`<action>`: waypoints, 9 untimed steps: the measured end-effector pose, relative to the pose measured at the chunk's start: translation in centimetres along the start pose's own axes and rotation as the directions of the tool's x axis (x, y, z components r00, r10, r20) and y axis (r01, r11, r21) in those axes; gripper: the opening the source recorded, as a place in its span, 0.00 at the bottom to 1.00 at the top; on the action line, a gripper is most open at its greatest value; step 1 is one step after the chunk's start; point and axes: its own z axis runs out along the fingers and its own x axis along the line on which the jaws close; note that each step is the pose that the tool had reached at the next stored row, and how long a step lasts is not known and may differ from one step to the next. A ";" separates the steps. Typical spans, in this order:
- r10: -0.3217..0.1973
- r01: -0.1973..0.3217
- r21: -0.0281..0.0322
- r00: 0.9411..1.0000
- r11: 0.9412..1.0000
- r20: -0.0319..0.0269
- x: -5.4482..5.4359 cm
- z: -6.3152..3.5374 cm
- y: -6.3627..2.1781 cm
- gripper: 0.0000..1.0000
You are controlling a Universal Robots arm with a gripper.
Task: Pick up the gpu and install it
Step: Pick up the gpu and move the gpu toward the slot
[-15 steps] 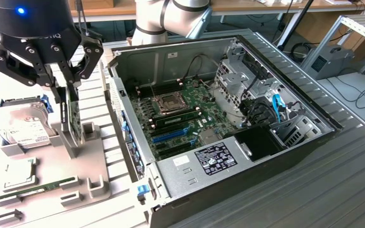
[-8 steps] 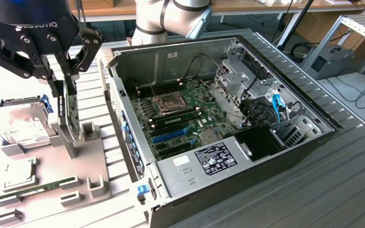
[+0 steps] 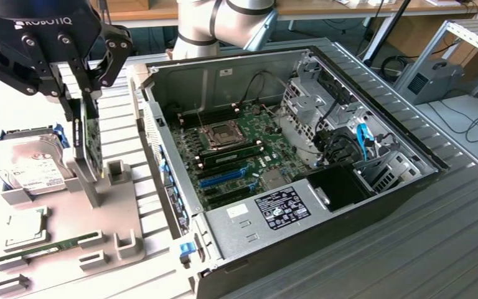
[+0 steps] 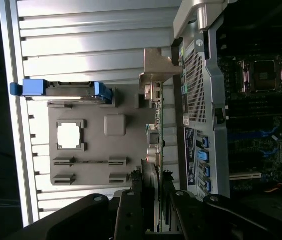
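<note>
Our end effector [image 3: 82,98] clamps the gpu [image 3: 86,142] by its top edge; it hangs upright, clear of the gray holder [image 3: 112,190].

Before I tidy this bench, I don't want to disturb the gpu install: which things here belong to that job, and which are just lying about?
Job in hand:
gpu, clasped upright by the gripper
open computer case
motherboard

Lying about:
hard drive in its blue caddy
processor chip
memory stick
</note>
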 end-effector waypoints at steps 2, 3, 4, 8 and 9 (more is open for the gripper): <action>0.000 0.000 0.000 1.000 1.000 0.000 0.0 -0.06 0.00 0.26; 0.000 0.000 0.000 1.000 1.000 0.000 0.0 -0.08 0.00 0.26; 0.000 0.000 0.000 1.000 1.000 0.000 0.0 -0.12 0.00 0.26; 0.000 0.000 0.000 1.000 1.000 0.000 0.0 -0.22 0.00 0.26; 0.000 0.000 0.000 1.000 1.000 0.000 0.0 -0.28 0.01 0.26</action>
